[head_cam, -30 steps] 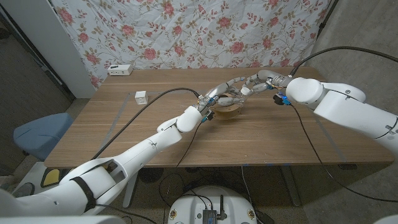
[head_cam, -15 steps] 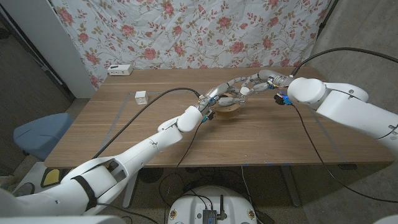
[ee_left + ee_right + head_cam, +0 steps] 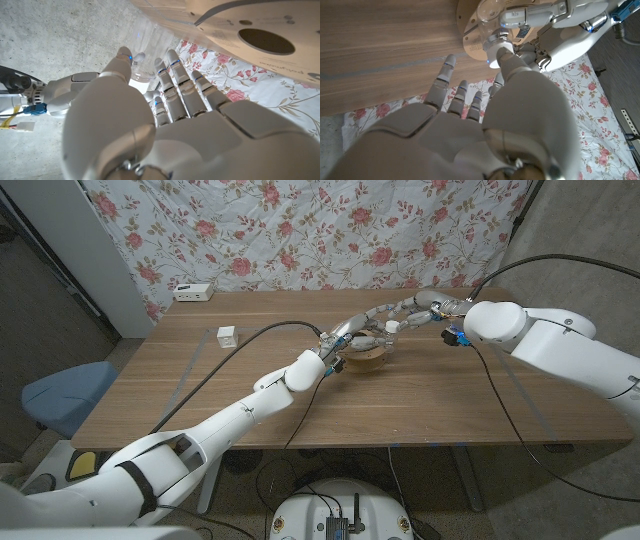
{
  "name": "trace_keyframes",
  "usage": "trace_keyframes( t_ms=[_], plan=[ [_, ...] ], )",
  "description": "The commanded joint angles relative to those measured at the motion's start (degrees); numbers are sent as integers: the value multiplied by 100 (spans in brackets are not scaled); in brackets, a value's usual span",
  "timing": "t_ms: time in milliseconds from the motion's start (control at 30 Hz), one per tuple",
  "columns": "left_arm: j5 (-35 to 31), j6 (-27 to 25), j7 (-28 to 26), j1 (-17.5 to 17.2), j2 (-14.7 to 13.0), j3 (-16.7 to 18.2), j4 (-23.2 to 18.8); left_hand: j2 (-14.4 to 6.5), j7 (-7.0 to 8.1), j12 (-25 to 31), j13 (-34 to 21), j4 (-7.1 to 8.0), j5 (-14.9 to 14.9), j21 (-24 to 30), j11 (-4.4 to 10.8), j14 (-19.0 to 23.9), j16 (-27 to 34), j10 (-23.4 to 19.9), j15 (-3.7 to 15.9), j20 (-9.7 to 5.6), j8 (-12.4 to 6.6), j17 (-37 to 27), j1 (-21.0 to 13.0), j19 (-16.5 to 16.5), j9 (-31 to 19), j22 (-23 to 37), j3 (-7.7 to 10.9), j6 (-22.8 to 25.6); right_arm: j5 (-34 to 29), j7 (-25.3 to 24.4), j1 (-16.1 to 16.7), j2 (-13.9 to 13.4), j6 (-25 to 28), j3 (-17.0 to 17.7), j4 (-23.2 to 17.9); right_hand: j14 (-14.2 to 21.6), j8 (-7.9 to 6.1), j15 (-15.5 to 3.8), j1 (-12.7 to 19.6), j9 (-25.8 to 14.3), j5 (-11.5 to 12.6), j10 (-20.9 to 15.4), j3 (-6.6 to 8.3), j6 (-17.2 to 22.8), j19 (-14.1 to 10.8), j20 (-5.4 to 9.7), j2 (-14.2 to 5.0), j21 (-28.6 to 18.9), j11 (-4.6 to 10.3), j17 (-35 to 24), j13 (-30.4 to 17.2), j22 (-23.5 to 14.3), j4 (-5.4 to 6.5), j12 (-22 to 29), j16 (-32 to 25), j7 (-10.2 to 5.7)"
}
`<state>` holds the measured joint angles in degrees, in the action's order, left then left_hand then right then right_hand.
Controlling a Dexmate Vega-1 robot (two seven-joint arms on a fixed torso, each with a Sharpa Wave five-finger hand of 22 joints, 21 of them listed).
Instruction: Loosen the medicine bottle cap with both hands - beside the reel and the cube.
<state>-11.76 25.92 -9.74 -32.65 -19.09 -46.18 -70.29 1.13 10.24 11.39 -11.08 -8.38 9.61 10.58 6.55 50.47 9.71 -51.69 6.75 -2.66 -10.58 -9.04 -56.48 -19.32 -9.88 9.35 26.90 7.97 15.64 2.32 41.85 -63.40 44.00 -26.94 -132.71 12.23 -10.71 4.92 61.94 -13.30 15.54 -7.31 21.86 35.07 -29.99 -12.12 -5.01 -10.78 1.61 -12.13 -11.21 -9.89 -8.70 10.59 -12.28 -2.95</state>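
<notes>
Left robot hand [image 3: 352,332] grips the medicine bottle [image 3: 487,17] over the reel [image 3: 366,356]; right robot hand [image 3: 412,313] touches its cap [image 3: 498,50] with the thumb, mid-surface [image 3: 250,395], far from edges.

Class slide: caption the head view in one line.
Both hands, left hand and right hand, meet at a medicine bottle over the reel.

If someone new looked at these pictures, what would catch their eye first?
Probably the two white hands meeting at the table's far middle: the left hand grips the clear medicine bottle above the wooden reel, and the right hand has its thumb at its white cap. Behind hangs a rose-patterned cloth.
</notes>
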Motion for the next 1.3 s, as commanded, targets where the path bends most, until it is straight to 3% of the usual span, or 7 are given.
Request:
trace_keyframes(
  t_ms=[33, 333, 600, 633, 833, 1067, 1300],
  plan=[
    [25, 71, -4, 54, 23, -4, 112, -51, 6, 7, -19, -17, 51, 0, 240, 63, 27, -285, 461, -386, 5, -18, -7, -19, -12, 14, 42, -32, 89, 226, -193, -56, 104, -92, 42, -92, 41, 68, -60, -4, -8, 98, -67, -181, 61, -14, 30, 9, -52, -13, -17, -16, -6, -5, 32, 20],
    [29, 76, -14, 37, 5, 7, 84, -49, 1, 13, -19, -18, 51, 1, 235, 65, 27, -299, 455, -393, 30, -18, -7, -21, -12, 14, 42, -104, 152, 334, -277, -136, 215, -98, -18, -193, 34, 209, -345, 7, -80, 274, -263, -480, 155, -21, 178, -3, -258, 2, -19, -19, 51, 13, 51, 189],
    [35, 65, -19, 0, -16, 19, 30, -35, -137, 8, -20, -30, 47, 3, 235, 76, 34, -287, 464, -393, 84, -21, -22, -28, -11, 14, 30, -335, 196, 313, -255, -192, 235, -61, -70, -245, 5, 271, -613, 11, -191, 316, -397, -564, 185, -28, 262, -11, -324, 3, -21, -21, 136, 33, 56, 280],
    [39, 74, -18, -2, -16, 20, 32, -37, -144, 3, -20, -29, 48, 3, 246, 77, 34, -275, 468, -393, 88, -21, -23, -27, -11, 14, 31, -360, 195, 305, -262, -198, 276, -60, -94, -257, 6, 286, -725, 12, -244, 345, -448, -622, 202, -29, 283, -11, -461, 1, -22, -22, 172, 34, 54, 310],
    [57, 117, -5, -1, -12, 25, 44, -25, -295, 4, -20, -30, 46, 5, 232, 81, 34, -275, 470, -400, 131, -20, -26, -38, -8, 13, 19, -677, 177, 299, -280, -242, 296, -61, -148, -328, 14, 378, -1035, 15, -409, 393, -596, -816, 281, -35, 360, 1, -585, 1, -28, -19, 264, 46, 60, 424],
    [74, 194, 29, 20, 6, 19, 85, 17, -510, 4, -21, -46, 43, 8, 253, 94, 42, -269, 458, -421, 122, -24, -41, -56, -6, 13, -13, -913, -247, 336, -587, -236, 682, -433, -323, -356, -38, 553, -1791, 1, -499, 385, -942, -991, 308, -30, 532, -23, -857, -9, -43, -24, 527, 89, 35, 662],
    [66, 272, 27, 36, 24, 19, 134, 35, -475, 7, -22, -45, 45, 12, 254, 119, 51, -273, 448, -446, 119, -27, -45, -76, -6, 13, -35, -1069, -989, 504, -1060, -174, 1148, -1088, -479, -289, -133, 698, -2174, -37, -500, 291, -1098, -893, 155, -15, 587, -83, -1111, 0, -54, -29, 638, 131, 4, 948]
  ],
)
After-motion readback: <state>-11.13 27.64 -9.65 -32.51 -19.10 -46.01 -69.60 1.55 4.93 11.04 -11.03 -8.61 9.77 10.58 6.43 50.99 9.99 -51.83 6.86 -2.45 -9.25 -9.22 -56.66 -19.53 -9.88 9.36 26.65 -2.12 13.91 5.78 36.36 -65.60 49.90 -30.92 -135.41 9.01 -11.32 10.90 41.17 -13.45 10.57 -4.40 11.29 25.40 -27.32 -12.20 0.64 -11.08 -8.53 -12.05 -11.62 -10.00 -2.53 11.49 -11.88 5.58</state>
